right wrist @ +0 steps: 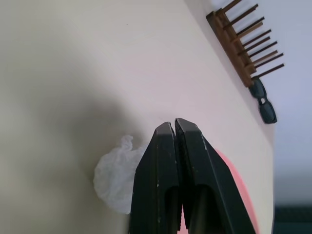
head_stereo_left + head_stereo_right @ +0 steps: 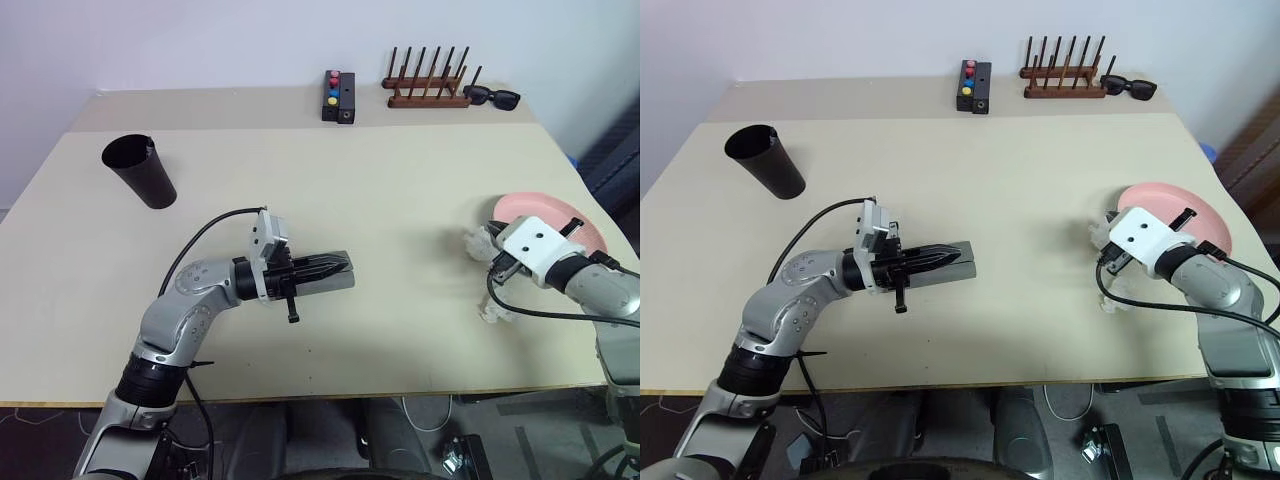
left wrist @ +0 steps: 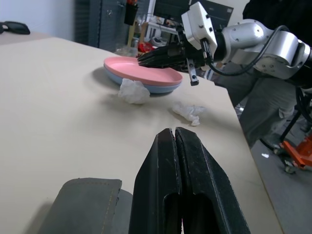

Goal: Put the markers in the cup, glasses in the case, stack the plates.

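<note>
Head-camera views of a beige table (image 2: 400, 210). The left gripper (image 2: 345, 271), at centre-left of the frame, points level toward the right side with its two black fingers pressed together and nothing between them; it lies over the grey case (image 2: 962, 260), whose closed body shows beneath and just past the fingertips. In the left wrist view the case's stitched grey lid (image 3: 83, 207) sits beside the joined fingers (image 3: 165, 185). The right gripper (image 3: 146, 57), at the right edge of the head view, also has its fingers shut and empty, with the tips hovering over the near rim of the pink plate (image 2: 565, 218). The left wrist view shows the pink plate resting on the light blue plate (image 3: 146, 88), the two already stacked. Two crumpled white wads lie on the table near the stack: one (image 3: 133, 91) touching the plates' edge, the other (image 3: 190, 112) a little apart from it. The black cup (image 2: 140, 170) stands tilted at upper left. Along the far edge are a small black box with coloured buttons (image 2: 338, 96), a wooden peg rack (image 2: 428, 85), and black sunglasses (image 2: 492, 97) just right of the rack.
</note>
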Controlling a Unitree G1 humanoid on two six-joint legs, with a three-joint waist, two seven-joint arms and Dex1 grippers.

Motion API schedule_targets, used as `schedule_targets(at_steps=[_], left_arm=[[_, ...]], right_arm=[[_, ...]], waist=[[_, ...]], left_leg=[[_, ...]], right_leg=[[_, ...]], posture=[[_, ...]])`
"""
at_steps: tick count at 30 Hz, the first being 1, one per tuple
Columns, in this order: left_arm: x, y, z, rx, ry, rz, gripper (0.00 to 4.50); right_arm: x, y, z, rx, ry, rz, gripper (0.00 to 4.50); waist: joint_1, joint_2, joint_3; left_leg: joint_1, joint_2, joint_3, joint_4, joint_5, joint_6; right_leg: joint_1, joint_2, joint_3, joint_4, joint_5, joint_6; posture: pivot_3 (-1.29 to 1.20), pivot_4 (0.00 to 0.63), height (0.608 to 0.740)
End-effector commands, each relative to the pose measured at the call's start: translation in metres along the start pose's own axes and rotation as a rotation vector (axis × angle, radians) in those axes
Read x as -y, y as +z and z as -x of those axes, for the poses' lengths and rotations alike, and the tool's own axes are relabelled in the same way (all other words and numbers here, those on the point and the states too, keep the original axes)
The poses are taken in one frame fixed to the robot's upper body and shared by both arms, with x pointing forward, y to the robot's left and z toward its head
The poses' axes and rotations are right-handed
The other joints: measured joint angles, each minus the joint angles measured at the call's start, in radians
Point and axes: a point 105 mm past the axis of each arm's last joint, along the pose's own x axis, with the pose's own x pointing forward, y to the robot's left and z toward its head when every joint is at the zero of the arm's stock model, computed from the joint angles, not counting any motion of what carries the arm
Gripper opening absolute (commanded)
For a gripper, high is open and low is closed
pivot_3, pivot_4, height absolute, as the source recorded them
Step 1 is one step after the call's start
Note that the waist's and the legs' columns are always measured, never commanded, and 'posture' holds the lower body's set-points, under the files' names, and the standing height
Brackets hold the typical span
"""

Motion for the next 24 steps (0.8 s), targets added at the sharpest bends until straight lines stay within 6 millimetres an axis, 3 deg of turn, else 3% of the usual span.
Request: schedule_targets(at_steps=[1, 6, 14, 18, 22, 24], left_arm=[[0.001, 0.002, -0.001, 0.013, -0.005, -0.025, 0.00], [0.001, 0.002, 0.001, 0.012, 0.003, -0.028, 0.00], [0.002, 0.005, 0.001, 0.013, 0.010, -0.033, 0.00], [0.002, 0.008, 0.000, 0.014, 0.011, -0.035, 0.00], [0.002, 0.010, -0.002, 0.016, 0.008, -0.035, 0.00], [0.002, 0.011, -0.002, 0.017, 0.006, -0.034, 0.00]], right_arm=[[-0.001, -0.002, -0.003, 0.000, 0.000, -0.053, 0.92], [-0.018, -0.015, -0.011, -0.047, 0.032, -0.046, 3.37], [-0.025, -0.035, -0.022, -0.107, 0.016, -0.035, 3.37], [-0.021, -0.038, -0.023, -0.116, -0.005, -0.016, 2.07], [-0.017, -0.032, -0.022, -0.096, -0.015, 0.005, 0.06], [-0.015, -0.027, -0.020, -0.076, -0.021, 0.017, 0.02]], waist=[[0.000, 0.000, 0.000], [0.000, 0.000, 0.000], [-0.003, 0.000, 0.000], [0.000, 0.000, 0.000], [0.000, 0.000, 0.000], [0.000, 0.000, 0.000]], left_leg=[[0.000, 0.000, 0.000, 0.000, 0.000, 0.000], [0.000, 0.000, 0.000, 0.000, 0.000, 0.000], [0.000, 0.000, 0.000, 0.000, 0.000, 0.000], [0.000, 0.000, 0.000, 0.000, 0.000, 0.000], [0.000, 0.000, 0.000, 0.000, 0.000, 0.000], [0.000, 0.000, 0.000, 0.000, 0.000, 0.000]], right_leg=[[0.000, 0.000, 0.000, 0.000, 0.000, 0.000], [0.000, 0.000, 0.000, 0.000, 0.000, 0.000], [0.001, 0.000, 0.000, -0.001, 0.000, 0.000], [0.001, 0.000, 0.000, -0.001, 0.000, 0.000], [0.001, 0.000, 0.000, -0.001, 0.000, 0.000], [0.001, 0.000, 0.000, -0.001, 0.000, 0.000]], posture=[[0.00, 0.150, 0.740], [0.00, 0.150, 0.740], [0.00, 0.150, 0.740], [0.00, 0.150, 0.740], [0.00, 0.150, 0.740], [0.00, 0.150, 0.740]])
